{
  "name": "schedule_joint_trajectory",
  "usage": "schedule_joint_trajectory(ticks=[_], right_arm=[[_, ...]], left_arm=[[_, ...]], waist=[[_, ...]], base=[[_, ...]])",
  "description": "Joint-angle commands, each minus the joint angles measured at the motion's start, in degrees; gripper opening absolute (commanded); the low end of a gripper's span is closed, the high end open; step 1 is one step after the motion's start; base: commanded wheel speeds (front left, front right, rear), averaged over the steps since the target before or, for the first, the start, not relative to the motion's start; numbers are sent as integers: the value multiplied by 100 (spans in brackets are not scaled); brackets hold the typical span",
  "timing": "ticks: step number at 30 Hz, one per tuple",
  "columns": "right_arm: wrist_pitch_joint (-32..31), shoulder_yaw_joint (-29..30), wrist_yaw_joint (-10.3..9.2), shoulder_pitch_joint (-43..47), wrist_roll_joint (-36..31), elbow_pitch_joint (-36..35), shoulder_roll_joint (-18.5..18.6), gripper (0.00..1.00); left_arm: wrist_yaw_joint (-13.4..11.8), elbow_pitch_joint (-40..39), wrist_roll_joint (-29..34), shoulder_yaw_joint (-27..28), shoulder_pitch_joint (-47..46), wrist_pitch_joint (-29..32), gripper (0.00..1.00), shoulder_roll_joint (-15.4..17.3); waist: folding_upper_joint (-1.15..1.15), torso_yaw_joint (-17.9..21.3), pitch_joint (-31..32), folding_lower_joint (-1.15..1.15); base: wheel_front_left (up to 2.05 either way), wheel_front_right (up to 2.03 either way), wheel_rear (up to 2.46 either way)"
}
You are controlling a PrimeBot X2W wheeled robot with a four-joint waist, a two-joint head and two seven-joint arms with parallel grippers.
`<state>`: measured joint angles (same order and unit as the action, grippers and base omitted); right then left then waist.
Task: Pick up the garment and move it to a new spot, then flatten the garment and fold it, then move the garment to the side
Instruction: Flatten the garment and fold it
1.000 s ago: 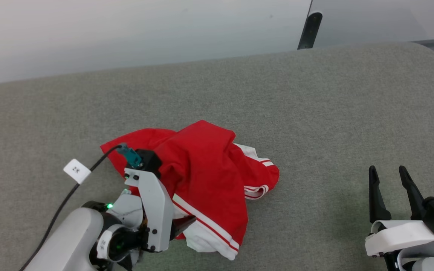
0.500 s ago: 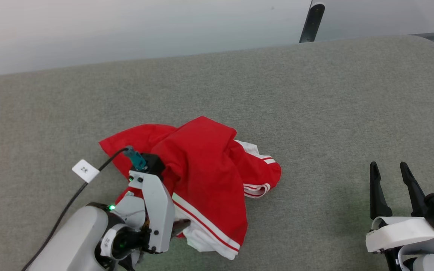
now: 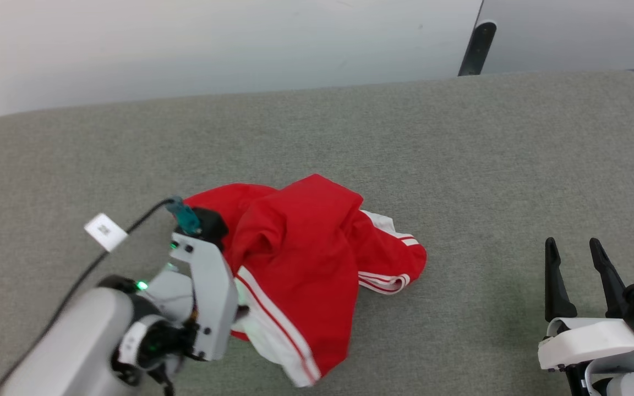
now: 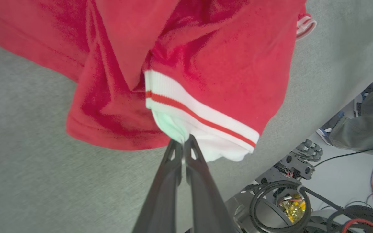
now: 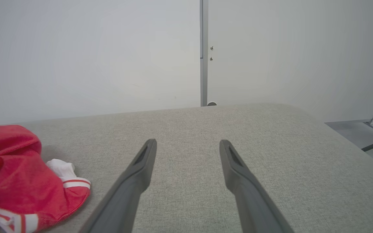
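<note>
left gripper point(image 4: 184, 141) clenched on the garment point(image 4: 206, 64) at its white edge; right gripper point(image 3: 572, 246) released, well apart

So the garment point(image 3: 300, 264) sits in a heap on the counter point(image 3: 460, 154), left of the middle and toward the near edge. Left claw point(image 4: 184, 142) is at its near-left side, pinching a fold of it. Right claw point(image 3: 573, 245) is way off to the right, over bare counter. Wall point(image 3: 212, 44) runs behind the far edge.
</note>
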<state>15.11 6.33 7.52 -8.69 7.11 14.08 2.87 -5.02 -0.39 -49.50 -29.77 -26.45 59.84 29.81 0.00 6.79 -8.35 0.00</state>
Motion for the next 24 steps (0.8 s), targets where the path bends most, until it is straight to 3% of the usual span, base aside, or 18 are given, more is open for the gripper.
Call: schedule_joint_trajectory(ticks=[1, 11, 15, 19, 24], right_arm=[[7, 12, -6, 47, -14, -10, 3, 100], [7, 13, -6, 82, -105, -14, 3, 100], [7, -5, -6, 78, -122, -30, 2, 100], [7, -37, -6, 63, -125, -37, 3, 100], [6, -80, -6, 30, -133, -24, 2, 100]], left_arm=[[60, -98, 40, 51, -84, 21, 0, 114], [228, -517, 153, 366, -185, 471, 0, 1236], [422, -382, 284, 450, -193, 515, 0, 1700], [492, -43, 391, 496, -109, 367, 0, 1894], [557, 501, 496, 409, 77, 104, 0, 1842]], waist=[[0, -54, 37, 0], [0, -183, 102, 0], [0, -202, 79, 0], [0, -193, 44, 0], [0, -162, 0, 0]], base=[[0, 0, 0], [0, 0, 0], [0, 0, 0], [0, 0, 0], [0, 0, 0]])
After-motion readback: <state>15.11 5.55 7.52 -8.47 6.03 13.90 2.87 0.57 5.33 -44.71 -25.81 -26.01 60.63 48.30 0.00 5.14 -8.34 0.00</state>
